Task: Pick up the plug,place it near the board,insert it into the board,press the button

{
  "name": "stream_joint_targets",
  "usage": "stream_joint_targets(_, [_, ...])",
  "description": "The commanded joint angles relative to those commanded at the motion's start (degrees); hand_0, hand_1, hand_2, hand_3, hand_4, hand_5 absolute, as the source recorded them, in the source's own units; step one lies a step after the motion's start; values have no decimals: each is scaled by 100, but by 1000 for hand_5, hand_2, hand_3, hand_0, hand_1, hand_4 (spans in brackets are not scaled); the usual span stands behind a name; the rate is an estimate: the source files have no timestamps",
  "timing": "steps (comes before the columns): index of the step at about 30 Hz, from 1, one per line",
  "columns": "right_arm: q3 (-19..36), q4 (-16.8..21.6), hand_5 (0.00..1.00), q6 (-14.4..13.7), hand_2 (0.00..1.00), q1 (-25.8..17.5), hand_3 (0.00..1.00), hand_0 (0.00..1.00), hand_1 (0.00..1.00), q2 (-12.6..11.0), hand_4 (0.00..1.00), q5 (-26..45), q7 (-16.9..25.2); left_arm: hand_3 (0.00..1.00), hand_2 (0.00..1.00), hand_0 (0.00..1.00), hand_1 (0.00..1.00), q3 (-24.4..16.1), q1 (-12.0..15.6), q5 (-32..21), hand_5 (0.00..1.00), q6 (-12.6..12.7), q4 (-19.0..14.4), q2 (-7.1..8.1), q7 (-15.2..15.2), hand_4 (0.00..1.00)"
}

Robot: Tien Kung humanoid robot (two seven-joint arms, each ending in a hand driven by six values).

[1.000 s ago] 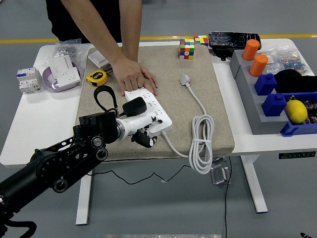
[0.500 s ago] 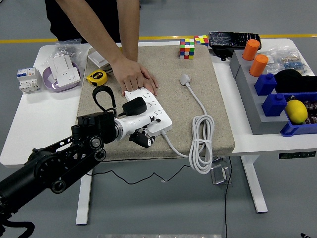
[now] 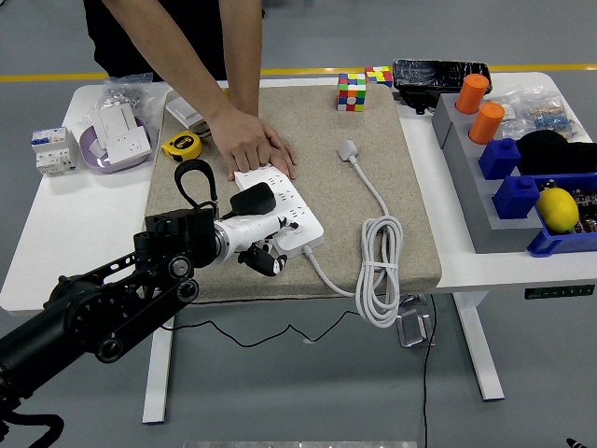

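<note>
A white power strip, the board (image 3: 289,210), lies on the beige mat (image 3: 410,187). A black plug (image 3: 254,199) stands on the board's left part, and its black cord (image 3: 191,182) loops away to the left. My left hand (image 3: 261,247) is at the board's near edge, just below the plug. A white finger is stretched out nearly straight with its dark tip (image 3: 270,264) pointing right onto the board's near end, and nothing shows in the hand's grasp. A person's hand (image 3: 256,149) lies flat on the board's far end. I cannot make out the board's button.
The board's white cable lies coiled (image 3: 381,275) on the mat's right, ending in a white plug (image 3: 348,149). A yellow tape measure (image 3: 182,145), a bowl with a socket (image 3: 117,140), cubes (image 3: 352,91), and bins with orange cylinders (image 3: 485,121) and a lemon (image 3: 558,209) surround the mat.
My left hand and forearm have drawn back slightly to the left along the board's near edge. The plug and the person's hand have stayed where they were.
</note>
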Motion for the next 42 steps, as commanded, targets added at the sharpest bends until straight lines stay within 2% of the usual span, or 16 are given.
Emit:
stream_joint_targets(6, [18, -3, 810, 0, 765, 6, 777, 866, 793, 4, 998, 2, 2, 955, 175, 138, 61, 104, -28, 136, 213, -187, -56, 34, 3, 407])
stream_joint_targets(14, [36, -3, 810, -1, 764, 7, 776, 866, 794, 10, 998, -2, 0, 947, 175, 138, 60, 166, -40, 106, 215, -235, -56, 50, -7, 407])
stream_joint_targets(32, [14, 0, 811, -5, 764, -9, 777, 866, 794, 8, 998, -3, -2, 943, 173, 139, 59, 123, -18, 206, 215, -77, -235, 55, -68, 407])
stream_joint_targets(42, [4, -2, 811, -7, 765, -27, 777, 866, 794, -2, 998, 5, -3, 937, 173, 140, 58, 150, 1, 232, 216, -41, -140, 52, -96, 407])
